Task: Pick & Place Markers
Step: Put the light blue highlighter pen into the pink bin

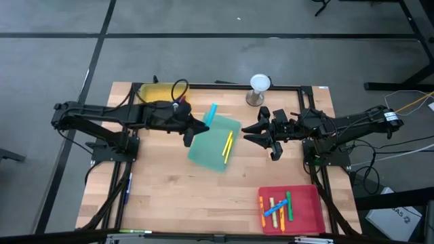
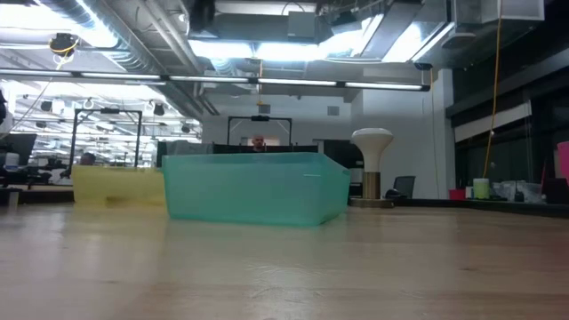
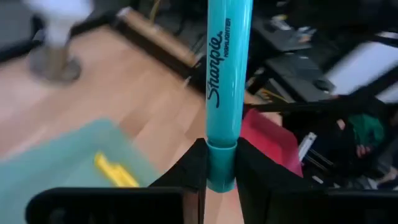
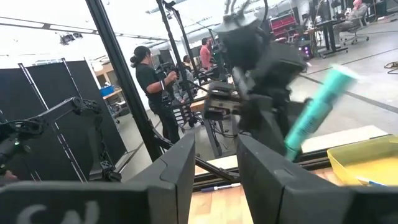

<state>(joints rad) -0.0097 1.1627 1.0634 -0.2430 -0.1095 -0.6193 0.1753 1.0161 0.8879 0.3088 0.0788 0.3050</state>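
L hand is clamped on the teal marker, fingers pinching its lower end; the barrel sticks out past the fingertips, long axis running away from the hand and up-table from the green tray. In the high view the marker sits over that tray's far-left corner, just past its rim, not yet above the middle. The wrist view confirms the grip: barrel upright between both fingers, tray and its yellow markers off to one side below.

The tray centre lies just short of and to the R of the held marker. L arm is the nearer one and is already carrying, so prob. a short move to the R hand, then a handover.

R hand hangs just off the tray's R edge, empty, fingers part-spread, pointing at the tray.

Farther from the tray: the red tray at the surface's near-R corner holds several markers; the yellow tray lies behind the L arm.
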